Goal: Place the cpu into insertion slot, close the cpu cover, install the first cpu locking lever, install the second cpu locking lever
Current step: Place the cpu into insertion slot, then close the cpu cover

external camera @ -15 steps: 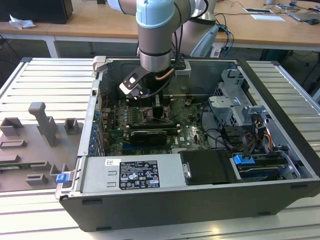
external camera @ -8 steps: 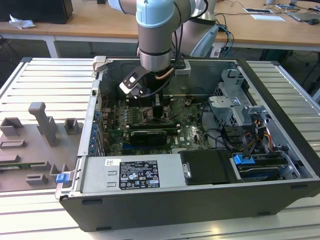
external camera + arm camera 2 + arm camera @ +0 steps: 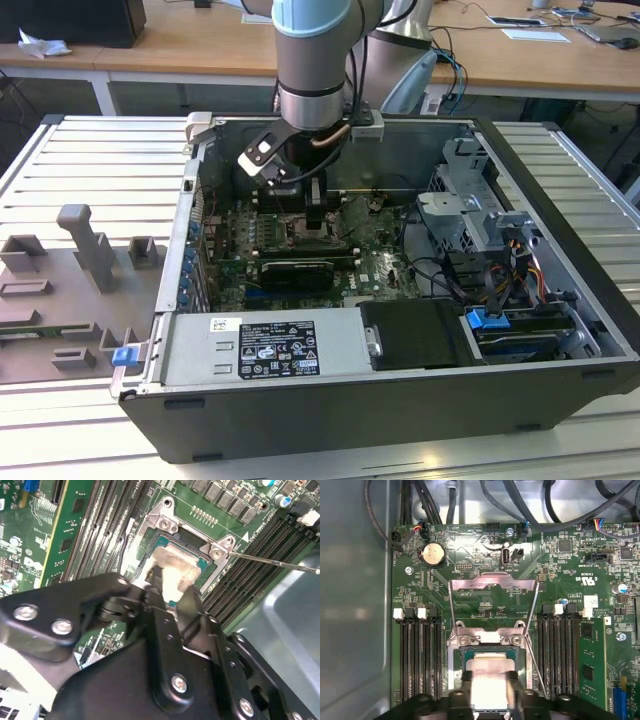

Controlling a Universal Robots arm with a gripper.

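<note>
My gripper [image 3: 318, 215] reaches down into the open computer case over the green board. In both wrist views its black fingers [image 3: 189, 600] are closing around the cpu [image 3: 172, 570], a pale silver-beige square. The cpu [image 3: 489, 676] is level within the silvery rim of the insertion slot [image 3: 492, 639]; I cannot tell whether it rests in the slot or hangs just above it. The cpu cover [image 3: 492, 582] stands swung open, away from the slot. A thin metal locking lever [image 3: 451, 607] runs along one side of the cover and a second one [image 3: 536, 607] along the other; both are unlatched.
Long black memory slots [image 3: 420, 650] flank the socket on both sides. Cables [image 3: 435, 500] hang along the case wall beyond the board. A black expansion card [image 3: 297, 272], a power supply [image 3: 270, 350] and a drive cage [image 3: 470, 215] crowd the case. Grey fixtures [image 3: 85, 250] stand on the table at the exterior view's left.
</note>
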